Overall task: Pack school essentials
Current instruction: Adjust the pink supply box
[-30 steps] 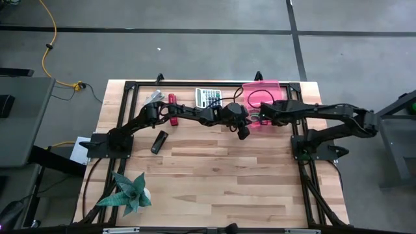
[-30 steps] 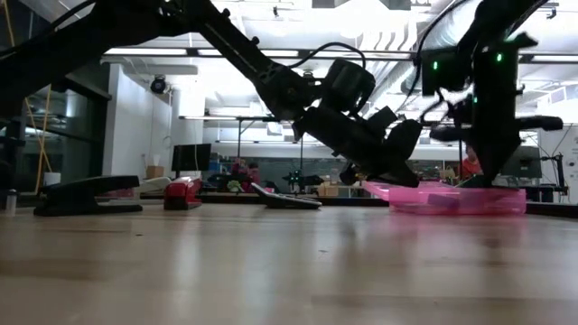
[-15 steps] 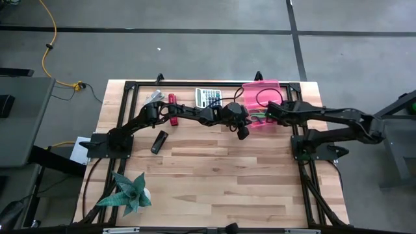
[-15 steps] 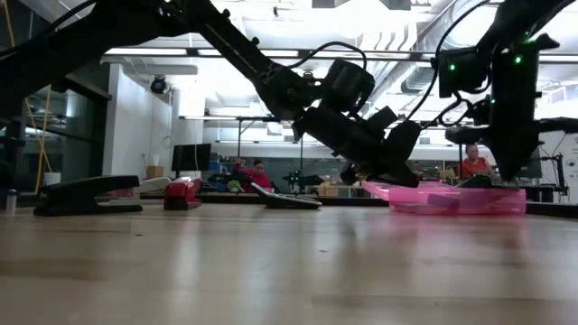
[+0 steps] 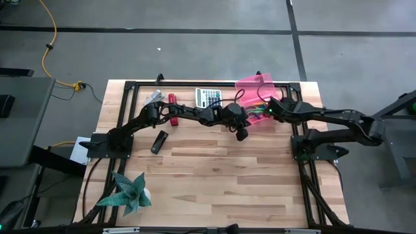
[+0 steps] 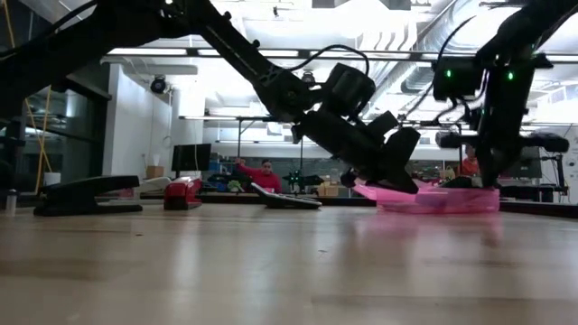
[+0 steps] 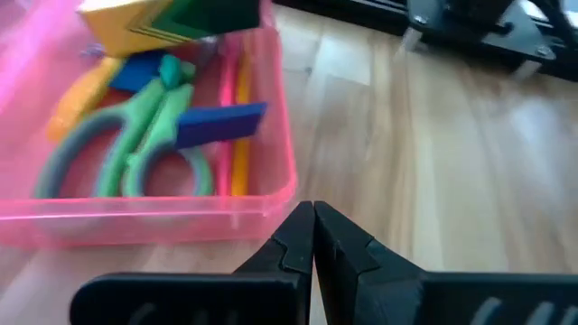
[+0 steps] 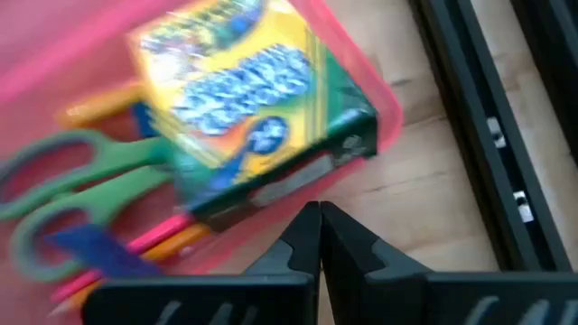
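An open pink plastic box (image 5: 255, 91) stands on the table's far right part. It holds green-handled scissors (image 7: 135, 149), a green-yellow crayon box (image 8: 244, 99), a blue eraser (image 7: 221, 122) and pink and orange sticks (image 7: 237, 108). My left gripper (image 7: 312, 212) is shut, with its tips at the box's near corner (image 7: 287, 185). My right gripper (image 8: 318, 212) is shut and points steeply down at the box's long wall, beside the crayon box. In the high view my left gripper (image 5: 242, 134) stands at the box's near left corner and my right gripper (image 5: 268, 112) at its right side. My left gripper's shut fingertips (image 7: 298, 226) stand close by the box's corner; whether they touch it I cannot tell. My right gripper has its shut fingertips (image 8: 305, 226) against the outer side of the box's long wall (image 8: 298, 194), slanting down from above. The box stays on the table.
At the far edge lie a grey-white calculator (image 5: 208, 97) and a red stapler (image 5: 173, 110). A black stapler (image 5: 159, 141) lies left of centre and a potted plant (image 5: 128, 193) at the near left. A black frame rail (image 8: 488, 117) runs beside the box. A person (image 6: 265, 174) sits in the room behind.
The pink box has turned about on the table and slid a little toward the left edge, so its contents now lie at a slant. My right gripper has sunk slightly beside the box and rolled, still shut.
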{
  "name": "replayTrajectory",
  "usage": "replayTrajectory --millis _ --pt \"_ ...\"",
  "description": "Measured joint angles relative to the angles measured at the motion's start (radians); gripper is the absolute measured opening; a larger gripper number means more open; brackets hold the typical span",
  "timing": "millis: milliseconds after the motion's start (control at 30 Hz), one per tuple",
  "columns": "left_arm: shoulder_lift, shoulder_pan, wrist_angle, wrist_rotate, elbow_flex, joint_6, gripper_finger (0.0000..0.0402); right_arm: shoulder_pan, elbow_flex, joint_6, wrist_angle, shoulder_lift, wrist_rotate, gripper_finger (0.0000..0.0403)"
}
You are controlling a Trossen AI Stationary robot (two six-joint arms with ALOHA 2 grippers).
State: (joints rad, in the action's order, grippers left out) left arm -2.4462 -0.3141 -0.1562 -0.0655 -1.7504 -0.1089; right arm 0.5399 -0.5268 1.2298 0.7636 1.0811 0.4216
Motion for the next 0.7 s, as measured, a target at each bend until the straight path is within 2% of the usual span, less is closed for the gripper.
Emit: replayTrajectory --millis 233,400,467,567,700 --pt "0.066 -0.005 -0.006 -0.058 0.0 0.041 0.0 -0.025 -0.102 -0.104 0.104 -0.094 -0.013 0.0" --pt "0.125 -0.03 0.018 -0.103 0.0 0.043 0.0 -0.021 -0.135 -0.213 0.041 -0.119 -0.149 0.0" --pt "0.179 -0.048 0.064 -0.157 0.001 0.042 0.0 -0.017 -0.131 -0.237 -0.01 -0.103 -0.204 0.0" --pt "0.283 -0.072 0.133 -0.21 0.002 0.055 0.0 -0.018 -0.131 -0.271 -0.084 -0.05 -0.226 0.0" --pt "0.45 -0.091 0.195 -0.212 0.049 0.094 0.0 -0.015 -0.13 -0.321 -0.202 0.049 -0.244 0.0"
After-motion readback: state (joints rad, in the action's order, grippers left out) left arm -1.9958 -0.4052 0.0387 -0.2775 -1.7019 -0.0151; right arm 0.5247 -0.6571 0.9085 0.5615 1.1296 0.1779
